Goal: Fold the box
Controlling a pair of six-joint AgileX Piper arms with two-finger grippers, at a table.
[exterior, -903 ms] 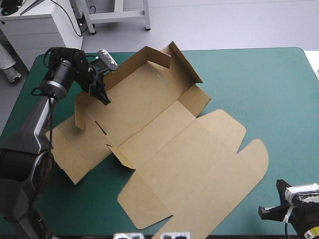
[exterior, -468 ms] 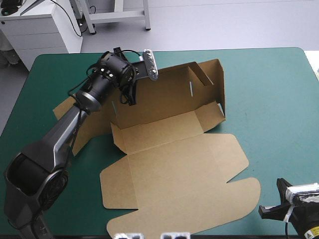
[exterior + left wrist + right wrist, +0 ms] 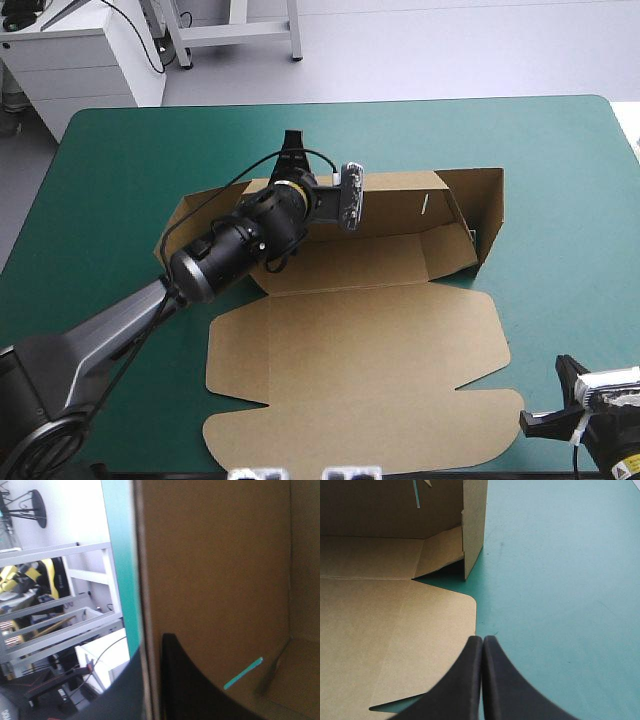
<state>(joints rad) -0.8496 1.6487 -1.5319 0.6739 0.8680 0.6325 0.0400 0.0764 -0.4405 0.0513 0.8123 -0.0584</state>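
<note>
1. The box (image 3: 350,350): brown board, about the middle of the bench (image 3: 560,180) with its teal-green cover. The rear wall stands upright along the far side, and the right end wall is raised too. The lid lies flat, spread toward the near edge.
2. Your left claw (image 3: 152,647): clamped on the rear wall's top edge, one black finger outside the board and one inside. You look along the wall to a narrow slot (image 3: 243,672) cut through it.
3. Your right claw (image 3: 482,641): fingers pressed together in a point, holding nothing. You find it at the bench's near right corner, just beside the lid's rounded corner and well apart from the raised end wall.
</note>
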